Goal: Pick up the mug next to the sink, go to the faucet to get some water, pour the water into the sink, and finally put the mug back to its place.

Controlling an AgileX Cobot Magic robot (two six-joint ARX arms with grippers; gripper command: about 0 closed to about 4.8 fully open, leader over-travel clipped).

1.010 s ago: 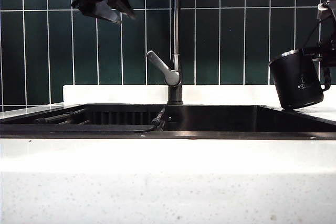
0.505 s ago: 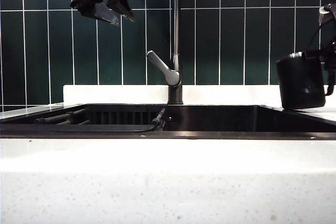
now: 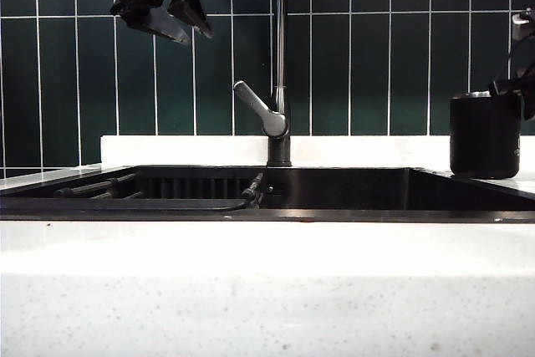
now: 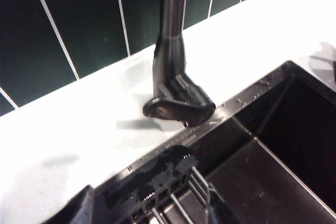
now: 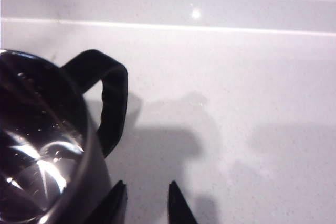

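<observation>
Right wrist view: the right pincer [image 5: 145, 203], tips parted and empty, hovers just beside the mug [image 5: 42, 145], which stands upright on the white counter [image 5: 236, 77] right of the sink [image 3: 334, 190]. High at upper left, the left pincer [image 3: 185, 7] is spread wide, empty, well apart from the faucet [image 3: 279, 81]

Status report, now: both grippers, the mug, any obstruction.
Left gripper open, high left of faucet. Right gripper apart beside mug, nothing between its tips. Mug upright on counter right of sink. No obstruction seen.
</observation>
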